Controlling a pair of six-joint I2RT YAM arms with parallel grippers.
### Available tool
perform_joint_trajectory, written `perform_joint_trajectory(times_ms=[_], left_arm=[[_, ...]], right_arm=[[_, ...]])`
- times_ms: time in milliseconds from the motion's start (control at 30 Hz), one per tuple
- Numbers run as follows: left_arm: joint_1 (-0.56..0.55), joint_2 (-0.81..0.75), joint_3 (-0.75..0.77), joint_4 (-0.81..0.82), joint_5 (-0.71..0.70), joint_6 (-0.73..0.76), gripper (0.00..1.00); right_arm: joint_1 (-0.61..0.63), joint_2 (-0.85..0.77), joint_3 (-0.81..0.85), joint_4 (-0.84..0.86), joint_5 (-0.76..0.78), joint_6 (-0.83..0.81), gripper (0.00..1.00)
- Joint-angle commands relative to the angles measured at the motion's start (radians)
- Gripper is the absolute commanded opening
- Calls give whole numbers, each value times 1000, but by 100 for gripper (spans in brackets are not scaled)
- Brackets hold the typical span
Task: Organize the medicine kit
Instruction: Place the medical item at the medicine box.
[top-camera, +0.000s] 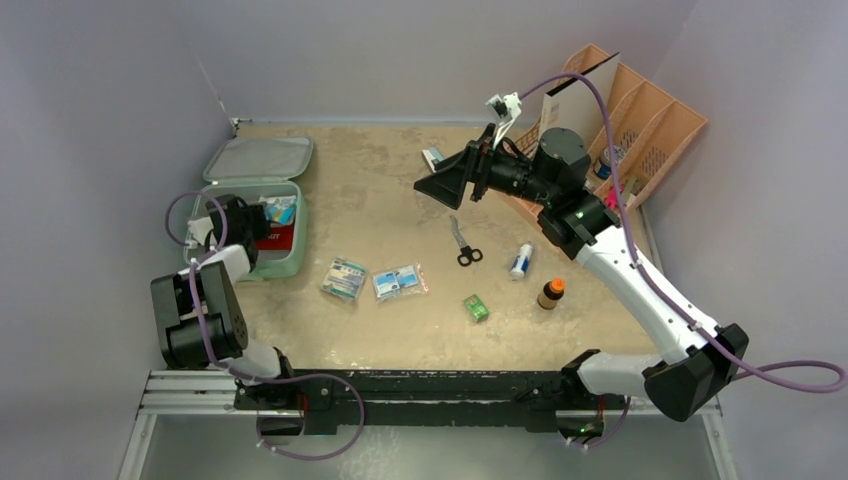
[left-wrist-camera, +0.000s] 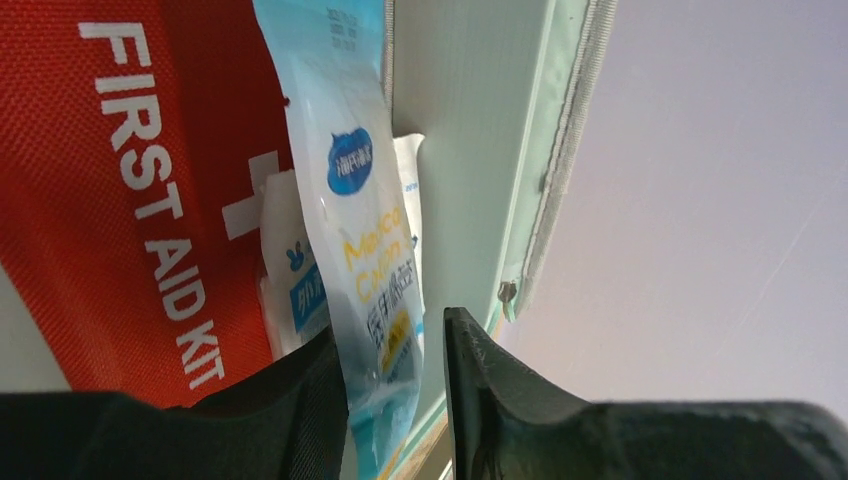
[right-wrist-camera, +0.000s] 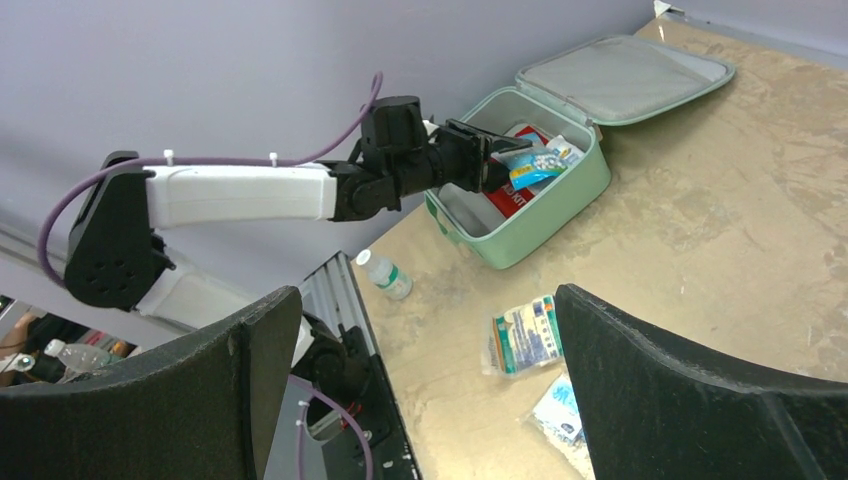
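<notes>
The medicine kit (top-camera: 297, 232) lay open at the left of the top view, lid flat behind it. Inside, the left gripper (left-wrist-camera: 392, 325) had its jaws partly apart around a blue-and-white packet (left-wrist-camera: 362, 215) – one finger against it, the other clear – beside the red pouch (left-wrist-camera: 120, 200). This looked like the release step; next the arm would need to lift straight out past the case wall. Two sachets (top-camera: 344, 278), scissors (top-camera: 463, 245) and a brown bottle (top-camera: 550, 293) waited mid-table. The right gripper (top-camera: 440, 185) hung wide apart, empty, upper centre.
</notes>
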Motion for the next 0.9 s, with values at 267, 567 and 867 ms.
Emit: perform_joint_trajectory(times_ms=[267,567,867], left_arm=[[-5,-163,69,-306,-12,-18,56],[-7,-183,86,-398,3,-1,52],[-11,-142,88,-387,-11,21,51]], right_arm=[[2,7,14,17,-7,4,99],[2,-2,8,22,-3,6,99],[2,-11,-2,15,-2,9,99]])
